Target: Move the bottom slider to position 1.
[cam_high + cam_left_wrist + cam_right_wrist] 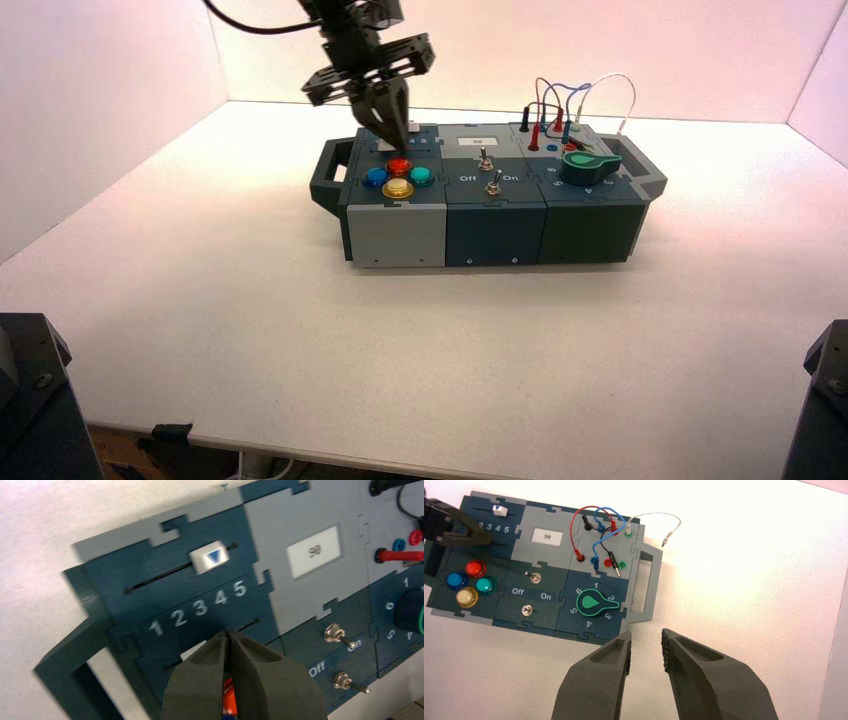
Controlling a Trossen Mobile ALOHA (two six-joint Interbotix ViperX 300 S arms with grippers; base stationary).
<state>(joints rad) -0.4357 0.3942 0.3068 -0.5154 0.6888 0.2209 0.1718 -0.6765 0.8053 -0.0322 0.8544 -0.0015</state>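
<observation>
The bottom slider [193, 653] is a white knob, mostly hidden behind my left gripper's fingers. Its visible edge lies in the lower track, roughly level with the numerals 2 and 3. My left gripper [227, 633] is shut and empty, with its tips down on that track against the knob's side towards 5. In the high view the left gripper [393, 128] stands over the box's rear left corner. The twin upper knob [209, 557] with a blue triangle sits near 4. My right gripper [646, 641] is open and empty above the table, off the box's knob end.
The box [400, 235] stands mid-table with handles at both ends. Four coloured buttons [398, 176] lie just in front of the sliders. Two silver toggles [338, 634], a display reading 90 [314, 552], a green knob [591, 603] and looped wires [596, 517] fill the rest.
</observation>
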